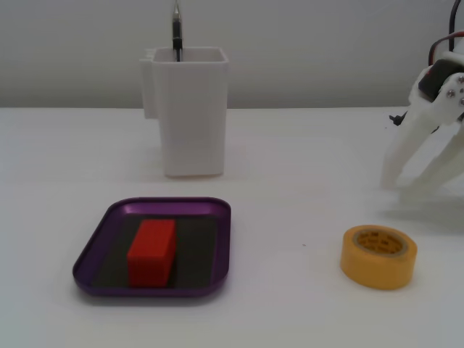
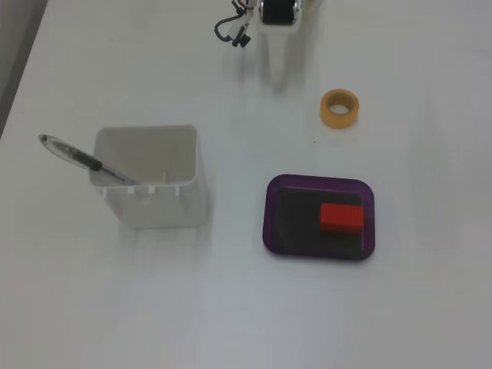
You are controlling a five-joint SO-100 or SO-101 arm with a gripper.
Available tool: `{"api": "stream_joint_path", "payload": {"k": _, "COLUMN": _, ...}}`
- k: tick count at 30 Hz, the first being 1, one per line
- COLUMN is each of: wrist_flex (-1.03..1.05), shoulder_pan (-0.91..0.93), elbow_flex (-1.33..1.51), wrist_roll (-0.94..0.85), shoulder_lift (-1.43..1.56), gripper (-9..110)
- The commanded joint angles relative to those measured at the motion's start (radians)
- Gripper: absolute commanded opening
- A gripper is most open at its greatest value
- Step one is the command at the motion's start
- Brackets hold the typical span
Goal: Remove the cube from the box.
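Observation:
The red cube point(image 1: 152, 250) lies in the shallow purple box point(image 1: 93, 255), near its front edge in a fixed view; it also shows in the other fixed view point(image 2: 340, 217), toward the right side of the box point(image 2: 275, 219). My white gripper point(image 1: 406, 187) hangs at the right edge of the table, fingertips down near the surface, far from the box. Its fingers stand a little apart and hold nothing. From above the gripper point(image 2: 278, 77) is at the top, well beyond the box.
A yellow tape roll point(image 1: 378, 255) lies between the gripper and the box, also seen from above point(image 2: 339, 108). A tall white square container point(image 1: 190, 109) with a pen point(image 2: 81, 157) in it stands behind the box.

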Motion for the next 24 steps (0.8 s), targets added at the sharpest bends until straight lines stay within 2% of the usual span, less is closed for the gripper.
{"api": "stream_joint_path", "payload": {"k": 1, "wrist_flex": -0.015, "shoulder_pan": -0.006, "elbow_flex": 0.005, "wrist_roll": -0.005, "shoulder_lift": 0.048, "gripper": 5}}
{"api": "stream_joint_path", "payload": {"k": 16, "wrist_flex": -0.015, "shoulder_pan": -0.006, "elbow_flex": 0.002, "wrist_roll": -0.008, "shoulder_lift": 0.048, "gripper": 5}}
{"api": "stream_joint_path", "payload": {"k": 24, "wrist_flex": -0.072, "shoulder_pan": -0.002, "elbow_flex": -0.267, "wrist_roll": 0.002, "shoulder_lift": 0.034, "gripper": 5}}
